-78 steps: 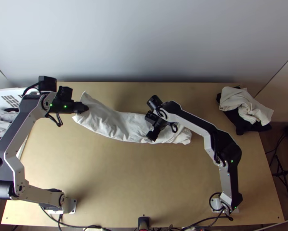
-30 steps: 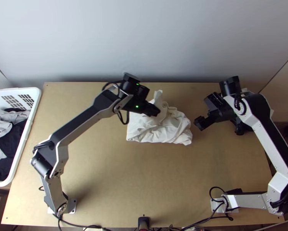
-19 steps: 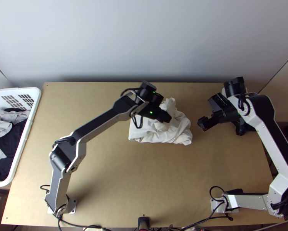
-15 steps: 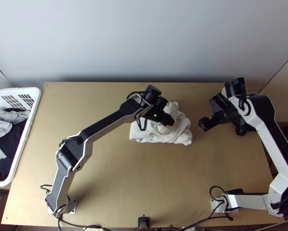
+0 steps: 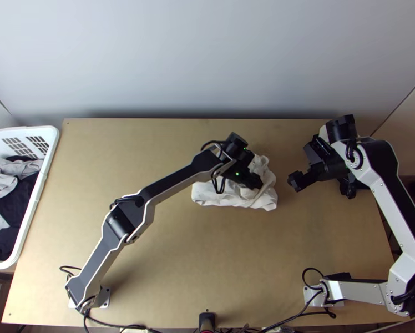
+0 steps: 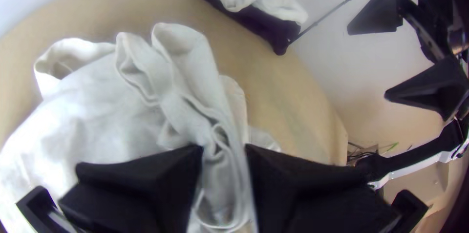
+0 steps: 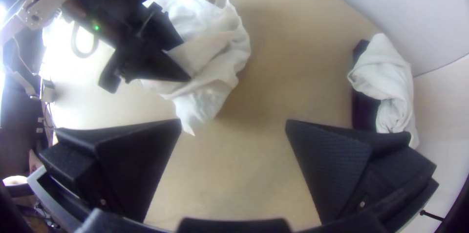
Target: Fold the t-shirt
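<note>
The white t-shirt (image 5: pixel 216 195) lies bunched and creased near the table's middle. My left gripper (image 5: pixel 256 183) is over its right part. In the left wrist view, my left gripper (image 6: pixel 223 164) is shut on a gathered ridge of the t-shirt (image 6: pixel 112 120), whose far side shows loose folds and openings. To the right of the cloth, my right gripper (image 5: pixel 296 182) hangs apart from it. In the right wrist view, my right gripper (image 7: pixel 233 128) stands open with bare table between its fingers, and the t-shirt (image 7: pixel 205 62) lies farther off beside the left gripper.
A white basket (image 5: pixel 47 166) of grey and dark clothes stands at the left edge. At the back right, beside the right arm, lie a folded white cloth (image 7: pixel 386 76) and a dark cloth (image 7: pixel 364 111). Bare table (image 5: pixel 207 261) stretches in front of the t-shirt.
The left gripper has carried the t-shirt's left part rightward over the rest, turning a long strip into a bunch. The right gripper has moved off the cloth to the right.
</note>
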Available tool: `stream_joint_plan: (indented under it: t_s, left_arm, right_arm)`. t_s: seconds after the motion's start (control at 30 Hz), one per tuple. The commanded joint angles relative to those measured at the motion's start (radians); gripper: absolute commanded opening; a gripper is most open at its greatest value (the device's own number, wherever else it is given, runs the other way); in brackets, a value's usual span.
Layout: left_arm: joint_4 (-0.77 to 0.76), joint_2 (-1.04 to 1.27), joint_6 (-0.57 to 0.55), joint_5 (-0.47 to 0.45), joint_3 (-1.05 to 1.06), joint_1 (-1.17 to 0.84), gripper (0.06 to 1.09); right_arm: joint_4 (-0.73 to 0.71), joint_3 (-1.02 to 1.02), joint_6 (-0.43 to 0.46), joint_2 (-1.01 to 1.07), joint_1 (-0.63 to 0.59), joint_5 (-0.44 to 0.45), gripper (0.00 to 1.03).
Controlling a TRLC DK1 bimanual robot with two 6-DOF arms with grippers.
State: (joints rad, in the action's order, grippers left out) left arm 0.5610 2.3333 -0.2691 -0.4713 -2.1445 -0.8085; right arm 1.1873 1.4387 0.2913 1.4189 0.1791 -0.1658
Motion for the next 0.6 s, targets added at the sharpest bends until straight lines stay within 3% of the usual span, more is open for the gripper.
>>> stream_joint_plan:
  t_s: [0.0, 0.13, 0.37, 0.57]
  left_arm:
    - [0.056, 0.018, -0.004, 0.0, -0.066, 0.006, 1.05]
    - [0.148, -0.095, 0.019, -0.001, -0.066, 0.043, 1.05]
    - [0.45, -0.301, 0.131, 0.0, 0.003, 0.195, 1.05]
    - [0.427, -0.445, 0.225, 0.0, 0.325, 0.307, 1.05]
  right_arm:
    - [0.0, -0.02, -0.004, -0.002, 0.003, 0.0, 1.0]
    - [0.0, -0.041, 0.005, -0.008, 0.034, 0.0, 1.0]
    - [-0.014, 0.019, 0.054, 0.071, 0.146, 0.0, 1.0]
    - [-0.022, 0.224, 0.058, 0.285, 0.315, 0.0, 1.0]
